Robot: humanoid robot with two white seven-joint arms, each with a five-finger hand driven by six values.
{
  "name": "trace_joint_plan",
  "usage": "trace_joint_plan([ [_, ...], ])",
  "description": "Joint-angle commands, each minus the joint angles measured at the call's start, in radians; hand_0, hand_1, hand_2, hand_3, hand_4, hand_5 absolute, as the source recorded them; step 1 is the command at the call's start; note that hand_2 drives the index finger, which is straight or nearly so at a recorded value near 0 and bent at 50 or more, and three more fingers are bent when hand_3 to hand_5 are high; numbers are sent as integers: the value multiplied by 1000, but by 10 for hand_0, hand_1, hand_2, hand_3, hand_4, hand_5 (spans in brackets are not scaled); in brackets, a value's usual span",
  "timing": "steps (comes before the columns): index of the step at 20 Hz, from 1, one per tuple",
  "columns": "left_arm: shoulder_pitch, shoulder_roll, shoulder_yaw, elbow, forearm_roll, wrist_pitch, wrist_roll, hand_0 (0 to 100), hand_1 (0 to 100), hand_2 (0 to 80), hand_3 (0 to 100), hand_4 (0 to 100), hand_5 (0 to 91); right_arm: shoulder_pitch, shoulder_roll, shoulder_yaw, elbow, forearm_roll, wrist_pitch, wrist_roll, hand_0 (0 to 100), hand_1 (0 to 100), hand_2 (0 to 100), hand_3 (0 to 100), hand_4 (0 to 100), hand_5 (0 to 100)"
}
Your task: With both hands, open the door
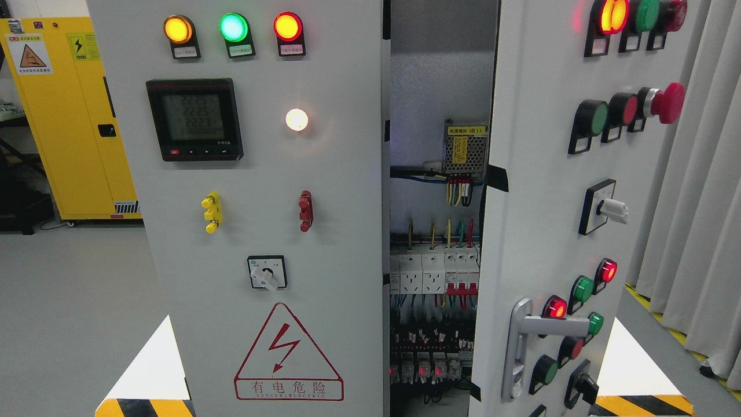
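A grey electrical cabinet fills the head view. Its left door [330, 174] is flush and closed; it carries four lit lamps, a meter display [194, 119], a rotary switch and a red warning triangle. The right door [544, 220] is swung partly outward, toward me. A silver lever handle [524, 341] sits low on its left side, among push buttons. Through the gap between the doors I see breakers and wiring [434, 278]. Neither hand nor either arm shows in the picture.
A yellow safety cabinet [63, 116] stands at the far left on the grey floor. Grey curtains [700, 202] hang at the right. White wedges with black-and-yellow stripes sit at the bottom left [153, 376] and bottom right [634, 370].
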Motion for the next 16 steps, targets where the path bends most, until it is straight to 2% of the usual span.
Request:
trace_joint_plan([
  [1, 34, -17, 0, 0, 0, 4, 0, 306, 189, 0, 0, 0, 0, 2, 2, 10, 0, 2, -1, 0, 215, 101, 0, 0, 0, 0],
  [11, 29, 1, -14, -26, -6, -5, -11, 315, 191, 0, 0, 0, 0, 2, 2, 10, 0, 4, -1, 0, 215, 102, 0, 0, 0, 0],
  [14, 37, 3, -43, -136, -58, -7, -19, 327, 198, 0, 0, 0, 0, 2, 2, 10, 0, 5, -1, 0, 215, 102, 0, 0, 0, 0],
  [16, 69, 8, -70, -246, -89, -7, -28, 336, 226, 0, 55, 0, 0, 2, 2, 10, 0, 4, -1, 0, 215, 103, 0, 0, 0, 0],
])
